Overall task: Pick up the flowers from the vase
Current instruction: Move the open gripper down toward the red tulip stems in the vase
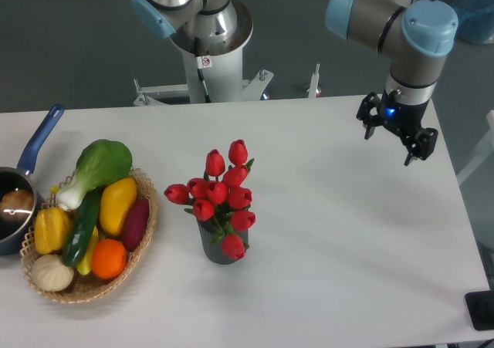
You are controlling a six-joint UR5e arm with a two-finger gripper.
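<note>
- Camera view, the only one: the flowers [220, 201] stand in the vase [221, 249] near the middle of the table [347, 232], just right of the wicker basket [85, 286] of toy vegetables.
- Off at the far right, well apart from them, the gripper [394, 138] hangs above the table with its fingers spread and nothing between them.
- To me this looks like the approach, with no grasp begun yet.
- Next, I'd say, it must cross left, come over the bunch and close around the stems or buds before lifting.
- Red tulip buds cluster on green stems, one drooping over the vase's dark ribbed side.
</note>
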